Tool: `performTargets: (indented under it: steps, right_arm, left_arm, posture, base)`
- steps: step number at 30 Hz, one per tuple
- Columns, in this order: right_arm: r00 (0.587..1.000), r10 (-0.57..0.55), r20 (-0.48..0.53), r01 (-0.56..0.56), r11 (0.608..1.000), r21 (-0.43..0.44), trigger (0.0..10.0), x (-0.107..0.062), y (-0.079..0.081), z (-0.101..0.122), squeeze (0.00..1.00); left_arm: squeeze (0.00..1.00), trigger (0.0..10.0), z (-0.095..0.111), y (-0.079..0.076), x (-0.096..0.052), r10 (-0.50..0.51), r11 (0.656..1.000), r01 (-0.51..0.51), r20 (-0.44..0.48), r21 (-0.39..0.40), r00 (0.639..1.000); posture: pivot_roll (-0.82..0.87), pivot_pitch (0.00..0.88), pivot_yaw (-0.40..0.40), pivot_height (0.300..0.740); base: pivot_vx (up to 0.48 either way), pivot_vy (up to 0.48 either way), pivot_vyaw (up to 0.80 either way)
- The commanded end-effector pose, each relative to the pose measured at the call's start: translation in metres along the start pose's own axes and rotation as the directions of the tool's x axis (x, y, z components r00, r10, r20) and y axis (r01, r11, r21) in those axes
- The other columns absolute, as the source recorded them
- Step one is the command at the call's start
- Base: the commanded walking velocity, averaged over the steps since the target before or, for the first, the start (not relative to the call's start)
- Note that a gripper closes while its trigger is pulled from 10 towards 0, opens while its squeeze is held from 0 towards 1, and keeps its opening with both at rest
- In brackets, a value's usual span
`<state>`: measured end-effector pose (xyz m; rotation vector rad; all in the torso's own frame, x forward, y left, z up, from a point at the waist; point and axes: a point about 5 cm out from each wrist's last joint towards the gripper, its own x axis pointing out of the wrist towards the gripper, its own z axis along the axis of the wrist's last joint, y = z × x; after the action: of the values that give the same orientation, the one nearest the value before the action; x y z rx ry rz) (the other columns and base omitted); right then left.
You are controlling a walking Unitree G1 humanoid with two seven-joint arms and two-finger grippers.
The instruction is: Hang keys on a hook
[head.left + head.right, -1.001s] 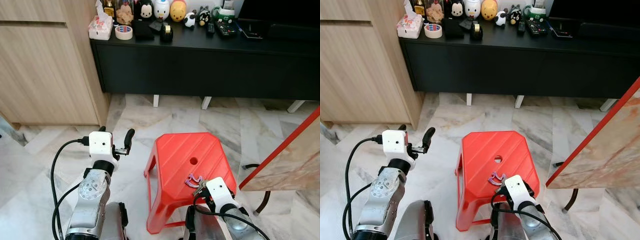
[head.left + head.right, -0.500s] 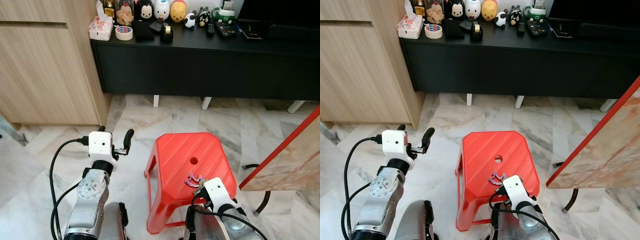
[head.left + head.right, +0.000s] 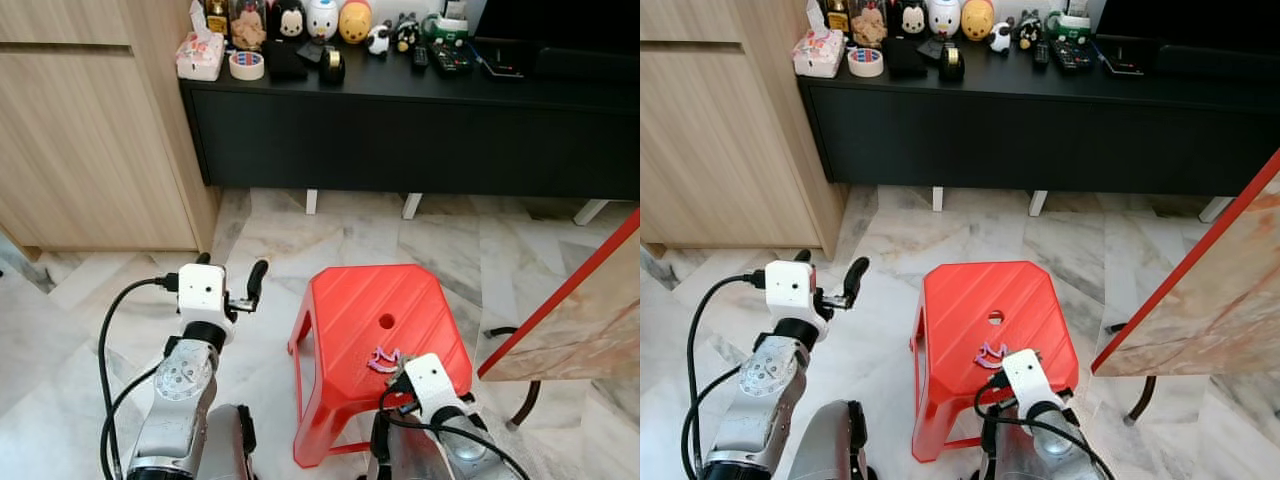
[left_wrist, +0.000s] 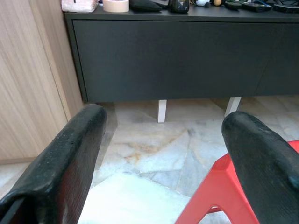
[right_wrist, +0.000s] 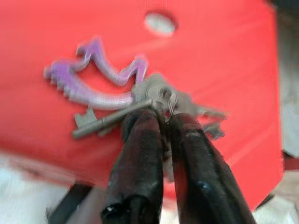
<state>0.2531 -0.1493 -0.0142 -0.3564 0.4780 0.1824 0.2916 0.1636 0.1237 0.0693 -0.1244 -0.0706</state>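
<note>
Keys [image 5: 140,100], silver metal with a purple plastic charm, are lying flat on the red plastic stool [image 3: 350,310], long key pointing sideways. Right gripper [image 5: 161,119] fingers are pinching them. Left gripper [image 4: 163,154] fingers are spread apart over the marble floor [image 3: 450,240].

Keys [image 5: 154,100]: small silver bunch w/ purple jagged tag [image 5: 91,79], lying flat on red stool top, near its front edge, below round hole. Lower centre of head frames [image 3: 384,359]. One long key sticks out sideways; wrist shot blurred, approx. 3–4 keys. Black fingertips pinched at ring.
</note>
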Motion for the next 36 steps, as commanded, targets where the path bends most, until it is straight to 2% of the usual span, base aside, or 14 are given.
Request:
performTargets:
  steps: [1,13,15,16,17,18,19,20,21,29,36]
  right_arm:
    - [0.994,-0.054,0.092,0.051,0.998,0.039,0.0,-0.001,-0.008,0.013,0.00]
    - [0.992,-0.052,0.112,0.047,0.998,0.049,0.0,-0.003,-0.007,0.014,0.00]
    - [0.994,-0.039,0.101,0.035,0.999,0.042,3.5,-0.003,-0.006,0.012,0.00]
    - [0.995,-0.035,0.094,0.032,0.999,0.034,10.0,-0.003,-0.005,0.012,0.00]
    - [0.995,-0.036,0.092,0.034,0.999,0.031,10.0,-0.002,-0.005,0.011,0.00]
    - [0.996,-0.040,0.085,0.037,0.999,0.039,10.0,-0.002,-0.005,0.011,0.46]
    - [0.996,-0.050,0.074,0.046,0.998,0.051,10.0,-0.001,-0.006,0.010,0.84]
    - [0.997,-0.056,0.058,0.052,0.997,0.059,10.0,-0.001,-0.007,0.008,1.00]
    - [0.998,-0.062,0.029,0.060,0.996,0.070,10.0,0.001,-0.009,0.006,1.00]
    - [0.998,-0.057,-0.009,0.058,0.989,0.139,10.0,0.009,-0.008,0.007,1.00]
    - [0.998,-0.057,-0.009,0.058,0.989,0.139,10.0,0.009,-0.008,0.007,1.00]
  left_arm:
    - [0.00,10.0,-0.007,-0.003,-0.003,-0.013,1.000,0.013,-0.032,0.002,0.999]
    - [0.00,10.0,-0.009,-0.004,-0.003,-0.012,1.000,0.012,-0.036,0.004,0.999]
    - [0.00,10.0,-0.009,-0.004,-0.003,-0.011,1.000,0.011,-0.038,0.007,0.999]
    - [0.00,10.0,-0.010,-0.003,-0.003,-0.010,1.000,0.011,-0.041,0.010,0.999]
    - [0.00,10.0,-0.010,-0.003,-0.004,-0.010,1.000,0.011,-0.043,0.012,0.999]
    - [0.00,10.0,-0.010,-0.003,-0.004,-0.010,1.000,0.011,-0.044,0.011,0.999]
    - [0.00,10.0,-0.011,-0.004,-0.004,-0.010,1.000,0.010,-0.044,0.009,0.999]
    - [0.00,10.0,-0.011,-0.004,-0.004,-0.010,1.000,0.010,-0.044,0.009,0.999]
    - [0.00,10.0,-0.011,-0.004,-0.004,-0.011,1.000,0.011,-0.044,0.008,0.999]
    - [0.00,10.0,-0.011,-0.004,-0.004,-0.014,1.000,0.014,-0.046,0.008,0.999]
    - [0.00,10.0,-0.011,-0.004,-0.004,-0.014,1.000,0.014,-0.046,0.008,0.999]
  posture:
    - [0.08,0.125,-0.089,0.593]
    - [0.08,0.125,-0.091,0.593]
    - [0.08,0.125,-0.091,0.593]
    - [0.08,0.125,-0.092,0.593]
    - [0.08,0.125,-0.092,0.593]
    - [0.08,0.126,-0.091,0.593]
    - [0.08,0.126,-0.092,0.593]
    - [0.08,0.126,-0.092,0.593]
    - [0.08,0.127,-0.091,0.593]
    - [0.08,0.128,-0.090,0.593]
    - [0.08,0.128,-0.090,0.593]
  base:
    - [0.000,0.000,0.00]
    - [0.000,0.000,0.00]
    - [0.000,0.000,0.00]
    - [0.000,0.000,0.00]
    - [0.000,0.000,0.00]
    - [0.000,0.000,0.00]
    - [0.000,0.000,0.00]
    - [0.000,0.000,0.00]
    - [0.000,0.000,0.00]
    - [0.000,0.000,0.00]
    - [0.000,0.000,0.00]
